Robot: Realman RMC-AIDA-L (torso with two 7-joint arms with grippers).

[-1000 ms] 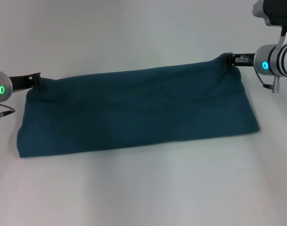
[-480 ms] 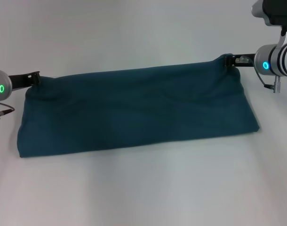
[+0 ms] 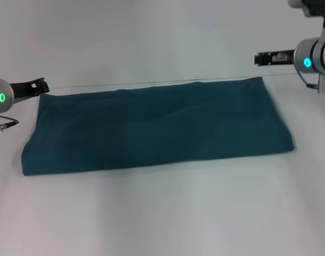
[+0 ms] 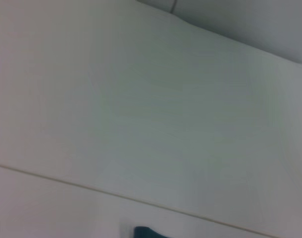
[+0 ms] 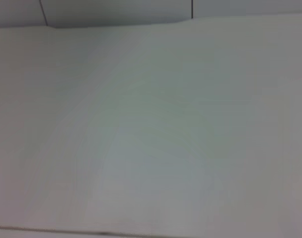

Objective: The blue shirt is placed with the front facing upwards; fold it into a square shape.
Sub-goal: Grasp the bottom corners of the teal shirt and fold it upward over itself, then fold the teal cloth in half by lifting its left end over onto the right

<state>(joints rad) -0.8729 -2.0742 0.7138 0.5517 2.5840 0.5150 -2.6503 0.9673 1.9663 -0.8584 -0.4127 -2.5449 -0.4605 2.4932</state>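
Near edge: the blue shirt (image 3: 157, 129) is lying flat on the white table (image 3: 162, 213) as a wide band, and its folded near edge is running from the robot's left to its right.

Long axis: the band is much longer across than deep, so it is not yet a square; I judge that the coming fold must bring one short end over toward the other.

Left gripper (image 3: 39, 86): it is hovering just beside the far left corner of the shirt, holding nothing; whether the jaws are wide or narrow I cannot tell (too small in the head view).

Left wrist view: only a small teal tip of the shirt (image 4: 146, 232) is showing at the border.

Right gripper (image 3: 266, 57): it is hanging above and beyond the far right corner, clearly apart from the cloth, also with nothing in it.

Nearer arm: the left one is probably closer to its corner than the right.
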